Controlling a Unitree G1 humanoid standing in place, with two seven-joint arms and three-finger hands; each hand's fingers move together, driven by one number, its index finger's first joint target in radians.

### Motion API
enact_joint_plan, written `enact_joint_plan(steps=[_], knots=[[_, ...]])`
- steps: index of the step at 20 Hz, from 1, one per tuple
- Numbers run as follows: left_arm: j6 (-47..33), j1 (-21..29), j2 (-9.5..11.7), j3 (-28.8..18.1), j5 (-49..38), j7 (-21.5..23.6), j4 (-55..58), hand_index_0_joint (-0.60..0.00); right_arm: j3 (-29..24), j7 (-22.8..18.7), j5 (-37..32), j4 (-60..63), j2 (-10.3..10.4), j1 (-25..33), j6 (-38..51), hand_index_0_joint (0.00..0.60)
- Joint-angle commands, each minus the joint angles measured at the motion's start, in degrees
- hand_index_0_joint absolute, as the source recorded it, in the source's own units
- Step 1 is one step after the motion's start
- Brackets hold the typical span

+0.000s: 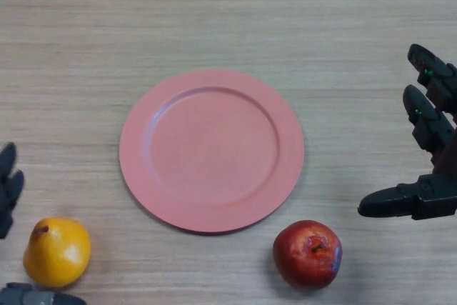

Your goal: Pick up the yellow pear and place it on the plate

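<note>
A yellow pear (57,251) with a brown stem lies on the wooden table at the lower left. A pink plate (211,150) sits in the middle of the table with nothing on it. My left hand (8,185) shows at the left edge, fingers above the pear and thumb (36,296) below it, spread open around it without touching. My right hand (428,116) is at the right edge, fingers straight and thumb stretched out, open and holding nothing.
A red apple (308,253) rests on the table below the plate's right side, near my right thumb. The wooden table (228,12) stretches bare behind the plate.
</note>
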State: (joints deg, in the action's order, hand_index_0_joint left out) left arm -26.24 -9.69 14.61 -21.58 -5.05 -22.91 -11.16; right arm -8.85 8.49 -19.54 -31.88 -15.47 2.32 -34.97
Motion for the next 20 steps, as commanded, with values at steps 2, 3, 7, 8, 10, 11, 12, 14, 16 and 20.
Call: enact_joint_plan(steps=[2, 3, 7, 8, 10, 11, 12, 14, 16, 20], knots=[[-11.07, 1.55, 3.74, -0.32, 0.69, 4.15, -3.59, 0.0, -3.15, -0.1, 0.75, -2.33, -1.32, 1.57, 8.16, 0.0], [-11.38, 1.78, 4.11, 0.47, 0.06, 4.52, -5.21, 0.0, -3.08, 0.02, 0.92, -2.37, -1.3, 1.32, 8.2, 0.0], [-14.78, 3.29, 5.02, 2.94, 7.12, 10.61, -11.24, 0.0, -3.07, 0.15, 0.43, -2.33, -1.14, 1.32, 6.75, 0.0], [-15.6, 3.48, 5.49, 3.61, 8.04, 12.02, -12.21, 0.0, -3.07, -0.04, 0.17, -2.39, -1.09, 1.29, 6.62, 0.0], [-17.6, 4.21, 6.2, 4.53, 10.11, 14.7, -14.71, 0.0, -3.4, -0.1, 0.07, -2.14, -1.44, 1.76, 6.68, 0.0], [-17.94, 4.26, 6.28, 4.57, 10.55, 15.0, -14.97, -0.102, -3.42, -0.12, 0.06, -2.14, -1.45, 1.79, 6.69, 0.0], [-20.6, 4.83, 7.26, 5.13, 14.38, 17.51, -17.31, 0.0, -3.39, 0.14, 0.57, -2.05, -1.73, 1.79, 7.06, 0.0], [-22.29, 5.06, 8.24, 5.63, 19.51, 20.41, -19.11, 0.0, -3.4, 0.53, 1.36, -1.94, -1.64, 1.49, 7.8, 0.0], [-20.89, 4.3, 8.63, 5.92, 20.81, 21.71, -18.87, 0.0, -3.63, 0.54, 1.35, -1.99, -1.53, 1.48, 7.94, 0.0], [-20.29, 3.66, 8.14, 5.86, 20.58, 21.84, -17.5, -0.25, -3.61, 0.87, 1.88, -2.15, -1.6, 1.28, 8.06, 0.0]])
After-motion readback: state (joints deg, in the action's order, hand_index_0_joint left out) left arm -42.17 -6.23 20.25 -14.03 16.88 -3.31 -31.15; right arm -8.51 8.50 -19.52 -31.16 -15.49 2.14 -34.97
